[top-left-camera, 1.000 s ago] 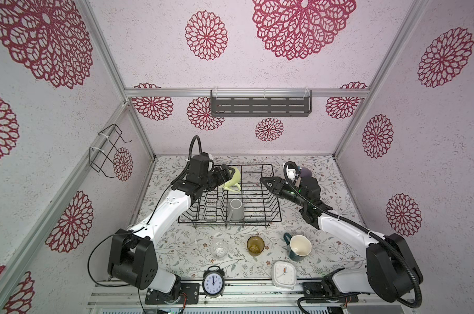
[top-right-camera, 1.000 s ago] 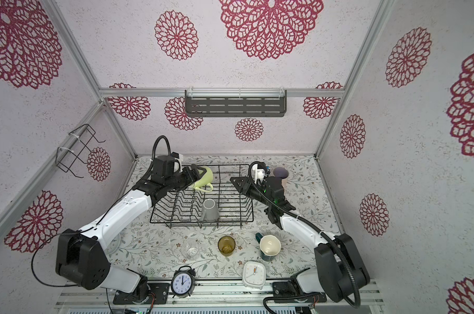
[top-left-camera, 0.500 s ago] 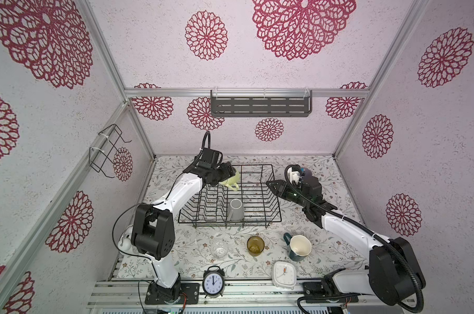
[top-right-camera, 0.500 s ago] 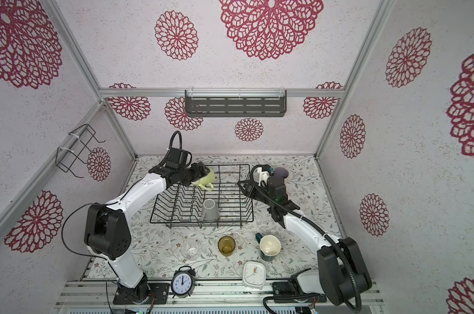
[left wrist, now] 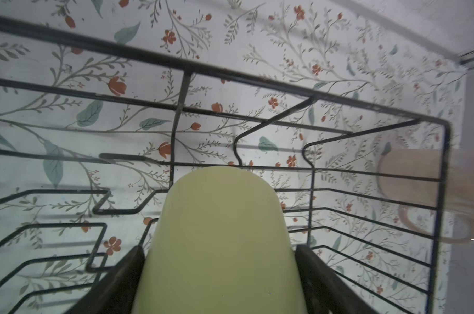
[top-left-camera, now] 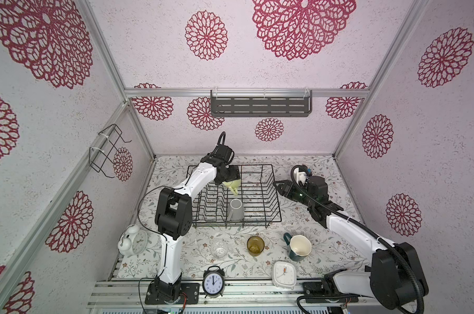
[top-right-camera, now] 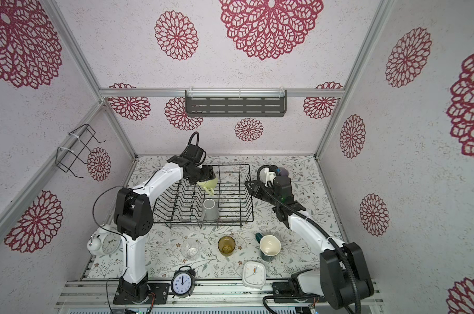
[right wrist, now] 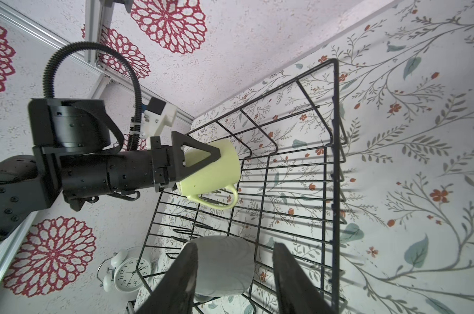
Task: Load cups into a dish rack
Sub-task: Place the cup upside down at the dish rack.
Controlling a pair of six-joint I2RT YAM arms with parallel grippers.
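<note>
The black wire dish rack (top-left-camera: 274, 190) stands mid-table in both top views. My left gripper (top-left-camera: 230, 178) is shut on a yellow-green cup (top-left-camera: 231, 187), held tilted above the rack's far part; its fingers (left wrist: 312, 266) clamp the cup (left wrist: 219, 231) on both sides. A grey cup (top-left-camera: 236, 210) lies inside the rack near its front. My right gripper (top-left-camera: 277, 185) hovers open and empty just right of the rack, fingers (right wrist: 283, 261) apart. On the table in front stand a clear glass (top-left-camera: 219, 248), an amber tumbler (top-left-camera: 255, 245) and a dark teal cup (top-left-camera: 298, 247). A blurred pink cup (left wrist: 409, 176) sits outside the rack.
Three clocks stand along the front: a white twin-bell one (top-left-camera: 132, 240) at the left, a black one (top-left-camera: 213, 281), and a square white one (top-left-camera: 284, 273). A dark slotted shelf (top-left-camera: 260, 106) hangs on the back wall, and a small wire holder (top-left-camera: 108, 151) on the left wall.
The left arm has folded upright and its wrist swung right, above the rack; the yellow-green cup now hangs below it. The right gripper drew back slightly to the right.
</note>
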